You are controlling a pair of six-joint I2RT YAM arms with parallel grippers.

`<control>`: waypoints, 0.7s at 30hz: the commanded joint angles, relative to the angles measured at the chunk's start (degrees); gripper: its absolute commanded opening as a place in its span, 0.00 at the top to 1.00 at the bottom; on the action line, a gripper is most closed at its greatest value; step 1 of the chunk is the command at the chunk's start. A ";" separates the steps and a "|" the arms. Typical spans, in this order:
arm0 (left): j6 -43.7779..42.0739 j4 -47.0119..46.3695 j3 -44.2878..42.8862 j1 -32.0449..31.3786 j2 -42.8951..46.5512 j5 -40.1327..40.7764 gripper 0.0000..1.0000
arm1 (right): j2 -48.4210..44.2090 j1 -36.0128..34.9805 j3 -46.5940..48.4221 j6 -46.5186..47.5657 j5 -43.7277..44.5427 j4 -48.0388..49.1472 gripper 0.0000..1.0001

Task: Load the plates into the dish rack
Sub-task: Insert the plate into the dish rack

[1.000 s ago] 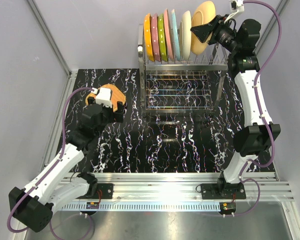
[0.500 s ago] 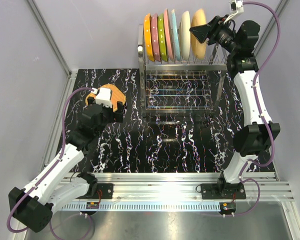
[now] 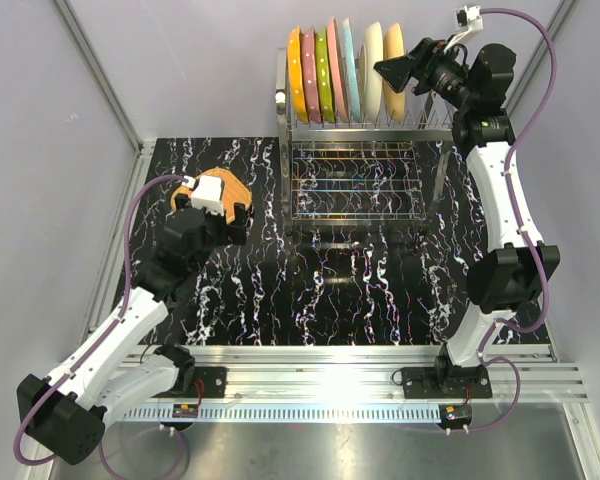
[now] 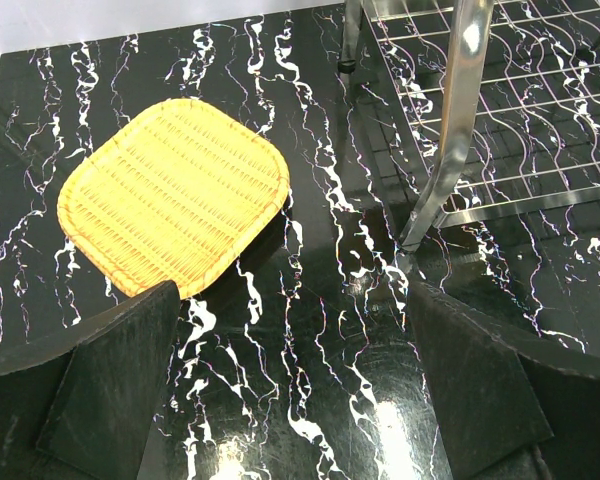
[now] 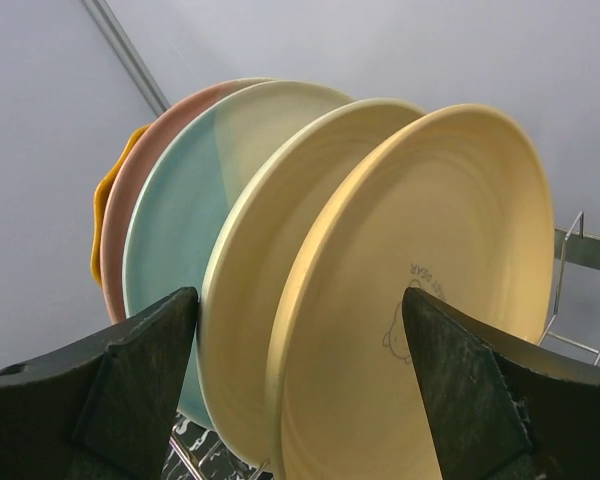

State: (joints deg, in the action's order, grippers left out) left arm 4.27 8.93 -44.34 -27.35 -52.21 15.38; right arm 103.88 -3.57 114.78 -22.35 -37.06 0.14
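near left, the left end effector (image 4: 290, 400) hangs well above the counter (image 3: 330, 290) w/ its fingers spread wide, holding nothing. the yellow woven tray (image 4: 175, 195) lies flat just beyond it. risk here is small: a drop or a sweep fwd could shove the tray, or clip the dish rack (image 4: 460, 110) leg standing just to its right.

further back, all the plates (image 3: 345, 70) i can see stand on edge in the rack's upper tier, packed close.

the real risk is at the far right. the right end effector (image 5: 300, 330) sits at the end of the row, fingers apart and gripping nothing, w/ the tan plate (image 5: 430, 280) upright btwn them and the cream plate (image 5: 250, 300) just beside it. can't tell if the tan plate's lower rim is properly seated btwn prongs, as that part is hidden. if it isn't, it may lean or roll out once unsupported. a sideways or tilted pull-back could also let a finger catch its rim, knock it into the cream one and set the row leaning, or tip it off the rack's right end. prob safest is a straight retreat.
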 commanded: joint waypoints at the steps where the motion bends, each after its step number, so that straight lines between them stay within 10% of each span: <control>1: -0.76 -2.69 -1.37 -0.24 0.88 1.50 0.01 | -3.15 0.15 -0.61 1.87 0.85 0.21 0.10; 21: -0.59 -2.78 -1.28 -0.42 1.84 3.34 0.01 | -10.18 0.23 -0.96 4.33 2.17 -4.97 0.08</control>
State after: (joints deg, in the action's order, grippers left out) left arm 4.27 8.95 -44.34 -27.44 -51.68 15.99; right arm 97.91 -3.57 114.06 -19.03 -35.14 -4.60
